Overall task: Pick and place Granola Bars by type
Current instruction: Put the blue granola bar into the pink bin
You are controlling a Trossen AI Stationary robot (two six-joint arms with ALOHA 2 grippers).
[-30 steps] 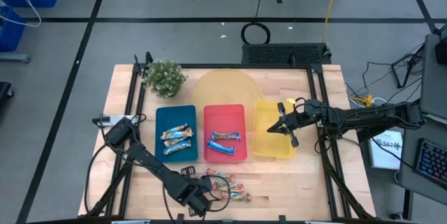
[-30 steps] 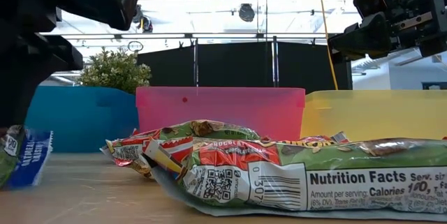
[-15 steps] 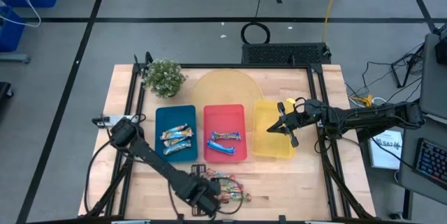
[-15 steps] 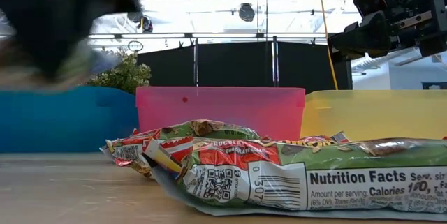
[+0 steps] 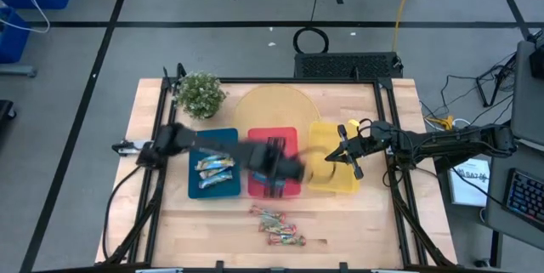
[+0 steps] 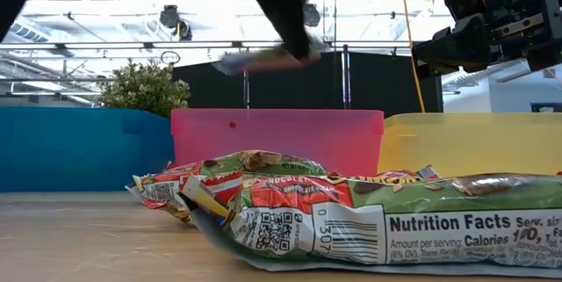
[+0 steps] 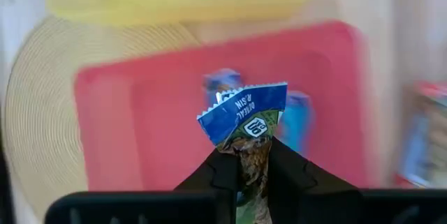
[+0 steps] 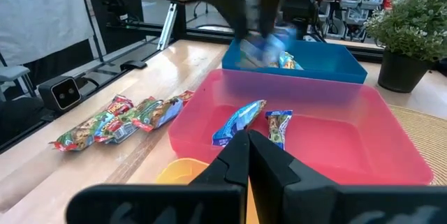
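Observation:
My left gripper (image 5: pixel 280 167) hangs blurred above the red tray (image 5: pixel 255 141), shut on a blue-white granola bar (image 7: pixel 242 111). In the low view it is high over the red tray (image 6: pixel 277 137). Two blue-white bars (image 8: pixel 251 123) lie flat in the red tray. Three blue-gold bars (image 5: pixel 214 171) lie in the blue tray (image 5: pixel 197 141). A pile of red-brown bars (image 5: pixel 276 226) rests on the table near its near edge. My right gripper (image 5: pixel 344 156) waits shut over the yellow tray (image 5: pixel 327 179), holding nothing. My left gripper pinches the blue-white bar between its two fingers (image 7: pixel 222 172). The bar's crimped blue-white end (image 7: pixel 244 105) sticks out beyond the fingertips. The bar is lifted clear above the red tray. Which part of the bar lies between the fingers is hidden by them.
A potted plant (image 5: pixel 201 94) stands at the table's far left corner, and a round woven mat (image 5: pixel 272 107) lies behind the trays. Bare wood lies on either side of the pile (image 6: pixel 351 207). A black frame (image 5: pixel 387 137) edges the table.
My left gripper has risen from beside the pile at the near edge and swung fast toward the far edge and a little right, ending above the red tray. The blue-white bar went with it, lifted clear of the table.

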